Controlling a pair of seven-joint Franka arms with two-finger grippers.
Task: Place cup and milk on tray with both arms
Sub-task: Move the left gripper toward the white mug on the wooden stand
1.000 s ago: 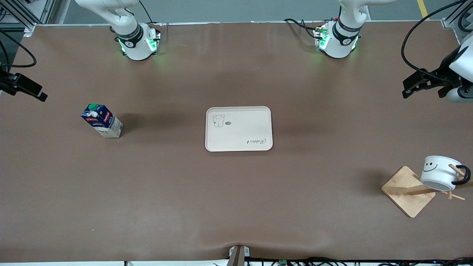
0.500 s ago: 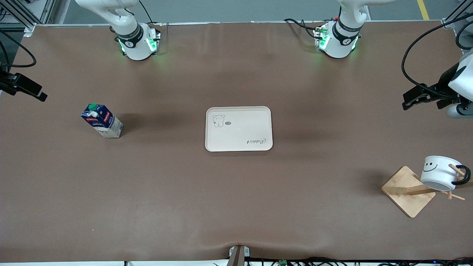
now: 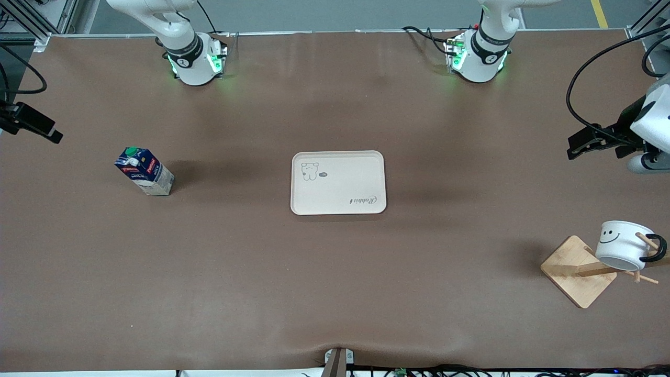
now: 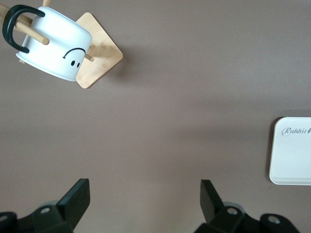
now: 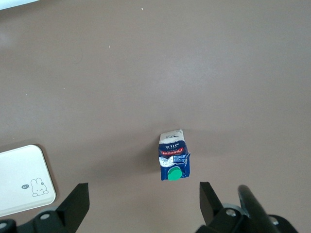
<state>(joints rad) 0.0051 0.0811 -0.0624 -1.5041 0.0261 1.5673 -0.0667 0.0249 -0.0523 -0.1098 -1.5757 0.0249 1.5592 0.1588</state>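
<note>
The cream tray (image 3: 338, 183) lies flat at the table's middle. The milk carton (image 3: 144, 171) stands upright toward the right arm's end. The white smiley cup (image 3: 623, 245) hangs tilted on a wooden peg stand (image 3: 578, 271) toward the left arm's end, nearer the front camera than the tray. My left gripper (image 3: 586, 141) is open and empty over bare table at that end, apart from the cup (image 4: 51, 41). My right gripper (image 3: 34, 126) is open and empty over the table's edge at its end; the milk (image 5: 173, 160) shows below it, apart from the fingers.
The stand's bamboo base (image 4: 97, 58) and pegs stick out around the cup. A tray corner shows in the left wrist view (image 4: 291, 158) and in the right wrist view (image 5: 22, 179). A black cable (image 3: 576, 78) loops by the left arm.
My left gripper has moved toward the front camera, closer to the cup's end of the table. My right gripper has hardly moved. Cup, milk and tray have not moved.
</note>
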